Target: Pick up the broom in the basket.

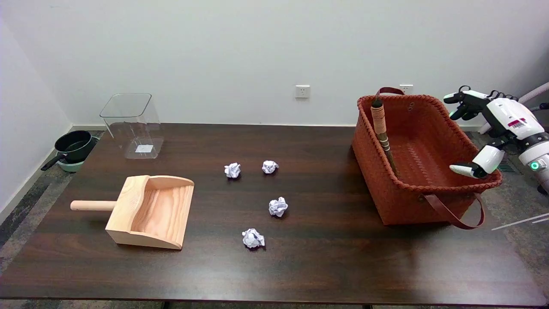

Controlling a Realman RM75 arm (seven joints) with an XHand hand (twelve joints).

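Head view: right hand [493, 133] hovers at the basket's [433, 201] right rim, fingers spread, holding nothing; one fingertip hangs over the near-right rim, the others point left above the far-right corner. Broom [383, 133] leans inside against the basket's left wall, handle end up.

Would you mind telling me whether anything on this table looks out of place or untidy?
Four crumpled paper balls lie scattered on the bare table, between the wooden dustpan and the basket. The broom leans tilted against the basket's left wall, handle poking above the rim. The right hand, holding nothing, hovers by the basket's right edge.
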